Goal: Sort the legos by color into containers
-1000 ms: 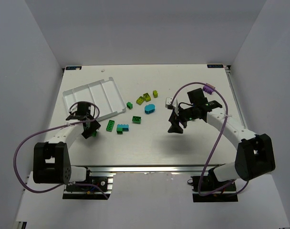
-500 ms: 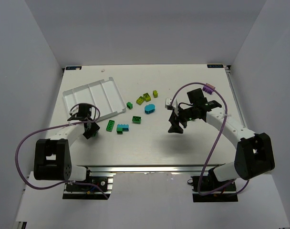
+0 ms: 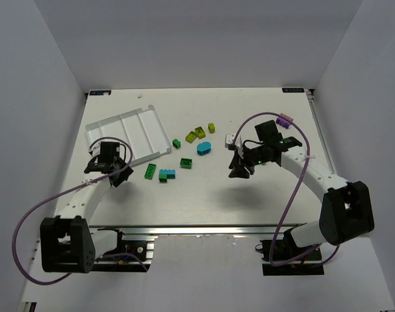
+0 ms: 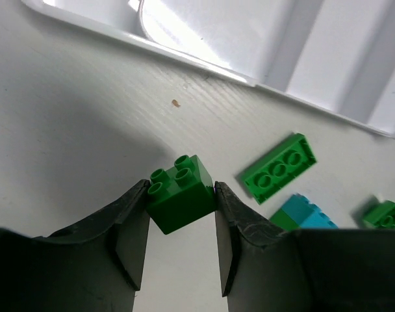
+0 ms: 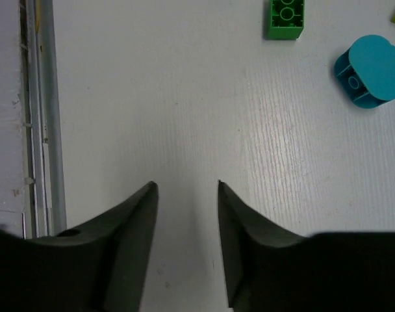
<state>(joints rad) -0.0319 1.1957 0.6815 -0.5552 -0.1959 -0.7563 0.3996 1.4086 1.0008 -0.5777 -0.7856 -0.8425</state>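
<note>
Left tool (image 4: 182, 221) pinching green brick (image 4: 179, 195), tray (image 4: 249, 39) just ahead, slots running away from it. Right tool (image 5: 185, 195) spread, empty, well apart from tray.

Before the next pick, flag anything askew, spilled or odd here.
The white tray sits skewed to the edges of the table, at far left. The dark green brick in the left hand is held twisted, corner forward, not square to the fingers. Nothing looks spilled or damaged.

roughly ten legos (image 3: 185, 162) and one white tray (image 3: 129, 123).
</note>
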